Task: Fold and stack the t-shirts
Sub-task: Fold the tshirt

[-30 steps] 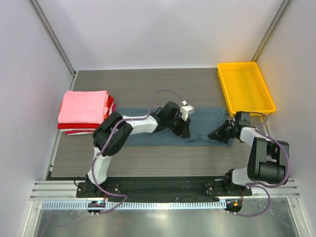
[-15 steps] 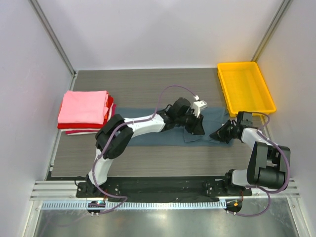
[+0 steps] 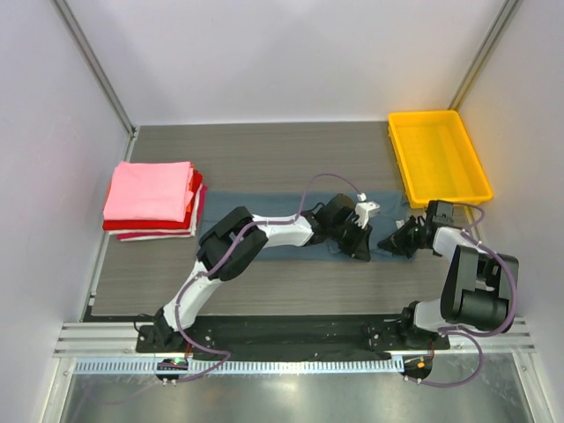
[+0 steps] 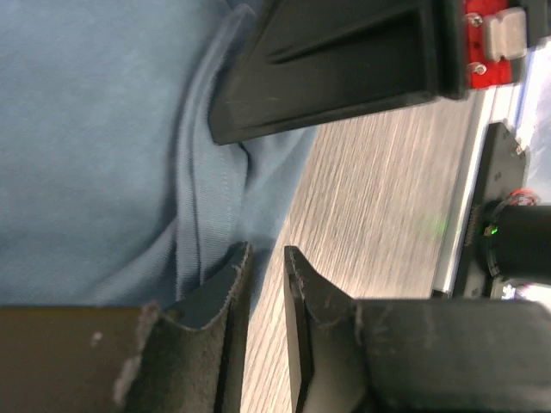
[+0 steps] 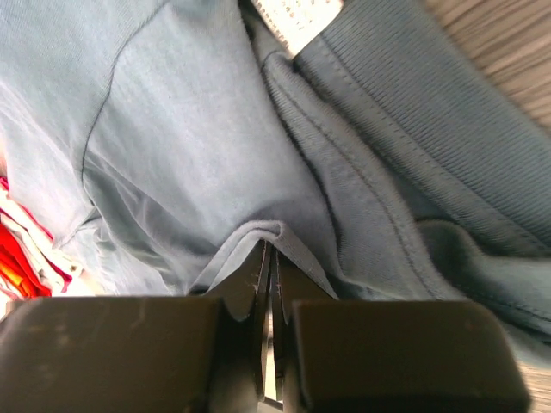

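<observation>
Arms hide much of the blue tee (image 3: 264,203), flat on the table (image 3: 264,150). Left gripper (image 4: 267,254) reaches far across to its edge; grip unclear. Right gripper (image 5: 269,258), bent low, pinches a fold tight.

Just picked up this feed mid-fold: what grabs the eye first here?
Both claws crowd the right end of the slate-blue t-shirt lying across mid-table; the right claw is pinched on a fold of it, the left claw beside it with jaws slightly apart. A folded stack topped by a pink t-shirt sits far left, a yellow tray back right.
</observation>
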Available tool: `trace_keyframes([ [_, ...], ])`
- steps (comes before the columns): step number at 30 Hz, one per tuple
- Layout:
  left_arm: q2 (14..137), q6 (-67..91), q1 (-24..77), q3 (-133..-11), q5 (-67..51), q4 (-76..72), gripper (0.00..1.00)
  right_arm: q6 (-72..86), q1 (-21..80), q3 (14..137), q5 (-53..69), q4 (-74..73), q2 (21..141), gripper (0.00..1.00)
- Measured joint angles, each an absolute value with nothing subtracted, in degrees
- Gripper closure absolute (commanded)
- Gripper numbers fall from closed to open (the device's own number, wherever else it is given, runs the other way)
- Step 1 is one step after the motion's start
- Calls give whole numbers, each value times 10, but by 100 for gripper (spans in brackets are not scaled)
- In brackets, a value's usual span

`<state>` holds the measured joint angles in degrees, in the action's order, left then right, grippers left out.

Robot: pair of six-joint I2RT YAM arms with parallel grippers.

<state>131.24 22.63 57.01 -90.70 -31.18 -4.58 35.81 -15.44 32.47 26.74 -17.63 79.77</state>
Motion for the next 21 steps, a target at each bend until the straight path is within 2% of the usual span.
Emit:
trace_keyframes([
  [5, 1316, 261, 551, -882, -313, -79, 78, 354, -166, 325, 267, -179, 797, 94],
  [9, 1315, 283, 536, -867, -316, -106, 78, 346, -171, 325, 260, -187, 786, 89],
  [21, 1308, 328, 537, -834, -337, -158, 76, 329, -178, 345, 218, -216, 773, 89],
])
